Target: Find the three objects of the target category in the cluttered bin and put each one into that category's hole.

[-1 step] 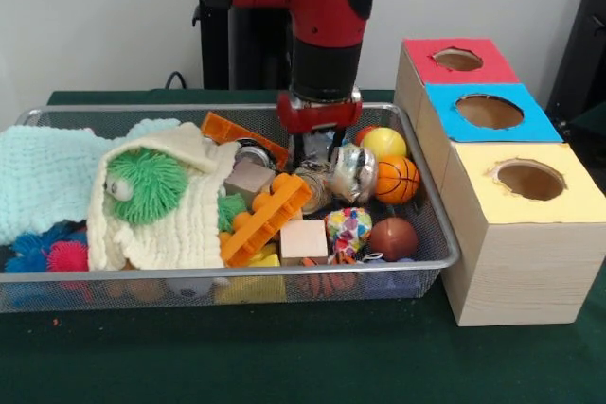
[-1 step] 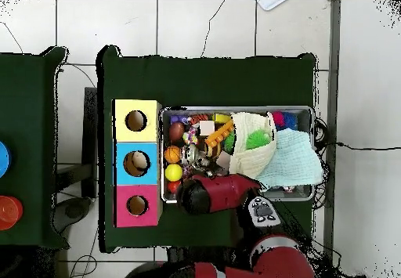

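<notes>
Wire-mesh bin (image 1: 417,276) on green worktop (image 1: 284,357) holds smooth hard orange basketball (image 1: 397,180) at its box-side end (likely slippery; grasp across the middle). Gripper (image 1: 317,150) lowered nearby; fingers open.

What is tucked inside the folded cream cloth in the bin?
A fuzzy green toy with a white eye sits in the cream cloth, its front showing in the front view. The cloth covers its back and underside, so anything beneath it is hidden.
</notes>
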`<state>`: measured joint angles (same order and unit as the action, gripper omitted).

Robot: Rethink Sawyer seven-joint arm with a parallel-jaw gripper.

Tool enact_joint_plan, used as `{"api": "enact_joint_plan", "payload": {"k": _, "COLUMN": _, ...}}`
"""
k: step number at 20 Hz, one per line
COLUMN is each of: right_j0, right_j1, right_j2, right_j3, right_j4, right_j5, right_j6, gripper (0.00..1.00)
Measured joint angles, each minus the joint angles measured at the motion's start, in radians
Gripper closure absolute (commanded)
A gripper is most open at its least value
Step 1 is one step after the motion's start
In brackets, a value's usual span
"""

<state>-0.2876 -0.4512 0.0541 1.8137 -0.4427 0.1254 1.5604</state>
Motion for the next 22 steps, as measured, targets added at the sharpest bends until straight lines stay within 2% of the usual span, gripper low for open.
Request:
{"api": "enact_joint_plan", "payload": {"k": 2, "right_j0": -0.002, "right_j1": 0.013, "right_j2": 0.000, "right_j3": -0.005, "right_j4": 0.001, "right_j5": -0.021, "right_j6": 0.000, "gripper": 1.00}}
{"api": "enact_joint_plan", "payload": {"k": 3, "right_j0": -0.006, "right_j1": 0.045, "right_j2": -0.002, "right_j3": -0.010, "right_j4": 0.001, "right_j5": -0.085, "right_j6": 0.000, "gripper": 1.00}}
{"api": "enact_joint_plan", "payload": {"k": 4, "right_j0": -0.004, "right_j1": 0.044, "right_j2": -0.008, "right_j3": -0.003, "right_j4": 0.002, "right_j5": -0.106, "right_j6": 0.000, "gripper": 1.00}}
{"api": "enact_joint_plan", "payload": {"k": 9, "right_j0": 0.010, "right_j1": 0.039, "right_j2": -0.018, "right_j3": 0.006, "right_j4": 0.011, "right_j5": -0.113, "right_j6": 0.000, "gripper": 1.00}}
{"api": "enact_joint_plan", "payload": {"k": 11, "right_j0": 0.013, "right_j1": 0.014, "right_j2": -0.013, "right_j3": 0.022, "right_j4": 0.030, "right_j5": -0.072, "right_j6": 0.000, "gripper": 1.00}}
{"api": "enact_joint_plan", "payload": {"k": 13, "right_j0": 0.019, "right_j1": -0.038, "right_j2": -0.009, "right_j3": 0.048, "right_j4": 0.069, "right_j5": 0.037, "right_j6": 0.000, "gripper": 1.00}}
{"api": "enact_joint_plan", "payload": {"k": 14, "right_j0": 0.033, "right_j1": -0.099, "right_j2": -0.009, "right_j3": 0.059, "right_j4": 0.112, "right_j5": 0.175, "right_j6": 0.000, "gripper": 1.00}}
{"api": "enact_joint_plan", "payload": {"k": 15, "right_j0": 0.038, "right_j1": -0.118, "right_j2": -0.009, "right_j3": 0.059, "right_j4": 0.125, "right_j5": 0.222, "right_j6": 0.000, "gripper": 1.00}}
{"api": "enact_joint_plan", "payload": {"k": 17, "right_j0": 0.058, "right_j1": -0.188, "right_j2": -0.009, "right_j3": 0.058, "right_j4": 0.167, "right_j5": 0.405, "right_j6": 0.000, "gripper": 1.00}}
{"api": "enact_joint_plan", "payload": {"k": 22, "right_j0": 0.094, "right_j1": -0.294, "right_j2": -0.009, "right_j3": 0.057, "right_j4": 0.210, "right_j5": 0.726, "right_j6": 0.000, "gripper": 1.00}}
